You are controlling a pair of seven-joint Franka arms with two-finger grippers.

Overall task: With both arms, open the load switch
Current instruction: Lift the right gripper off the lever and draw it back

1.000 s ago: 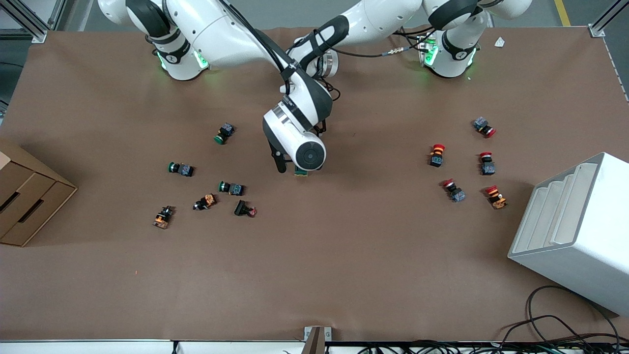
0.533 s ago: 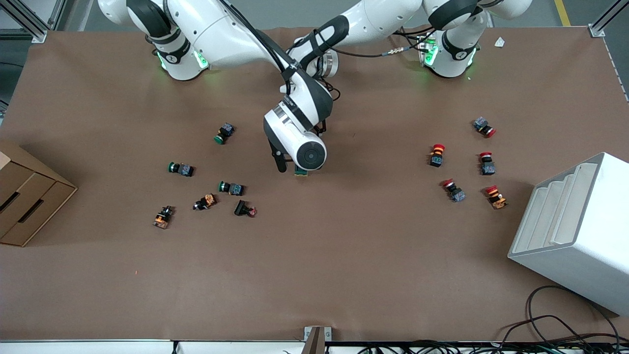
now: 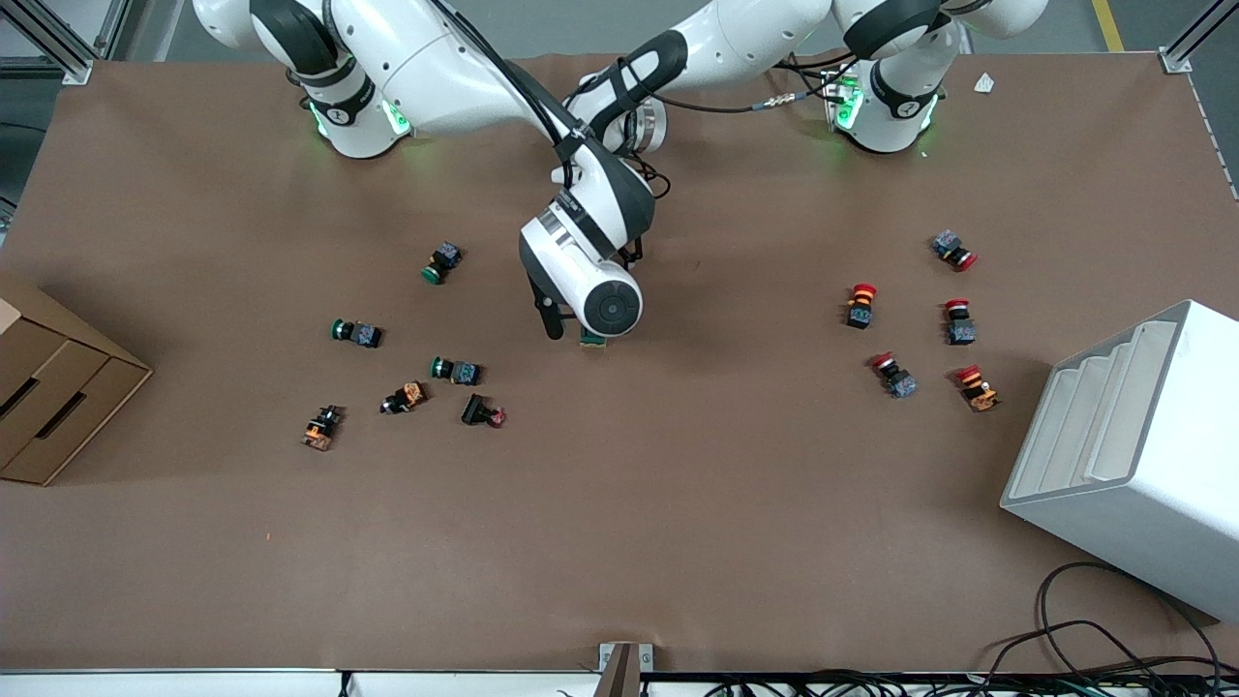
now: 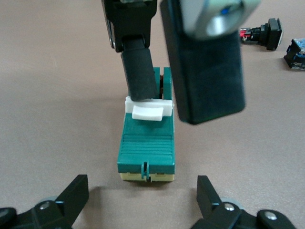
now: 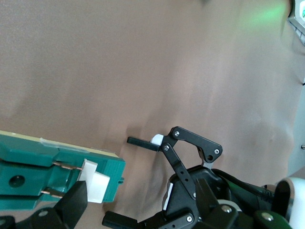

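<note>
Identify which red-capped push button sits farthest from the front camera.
The red-capped push button closest to the base of the left arm. The other four in that cluster all lie nearer the camera.

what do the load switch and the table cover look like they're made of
The load switch looks like moulded plastic: matte dark green body with ribbed grooves, a smooth white lever, a cream base edge. The table cover looks like matte brown paper or thin fabric, faintly creased; which one is unclear.

Load switch [image 3: 592, 338] lies mid-table, under both grippers. One button cluster [image 3: 455, 371] sits toward the right arm's end from it, another [image 3: 905, 329] toward the left arm's end. Cardboard box [image 3: 48, 392] and white rack [image 3: 1133, 455] at the table's ends, nearer the camera than the switch.
</note>
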